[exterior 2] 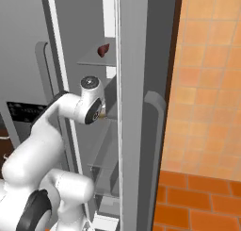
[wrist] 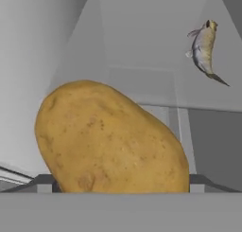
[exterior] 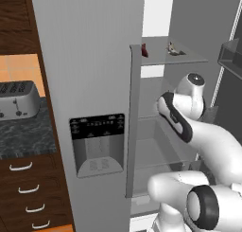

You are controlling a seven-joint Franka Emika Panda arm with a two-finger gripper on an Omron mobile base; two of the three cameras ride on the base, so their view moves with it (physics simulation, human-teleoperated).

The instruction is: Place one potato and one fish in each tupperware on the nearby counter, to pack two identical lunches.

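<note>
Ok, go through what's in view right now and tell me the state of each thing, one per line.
Fridge door: swung open.
Potato: close in front of the hand camera, unbroken, inside the fridge.
Fish: lying beyond the potato, not touched.
Gripper: closed on the potato, finger tips showing at either side of it.
Toaster: on the dark counter, slots empty.
Drawers: all shut.

No readable text anywhere — the dispenser panel (exterior: 97, 127) on the fridge door (exterior: 90, 60) carries rows of small pale marks, too blurred to make out as letters or numbers.
</note>
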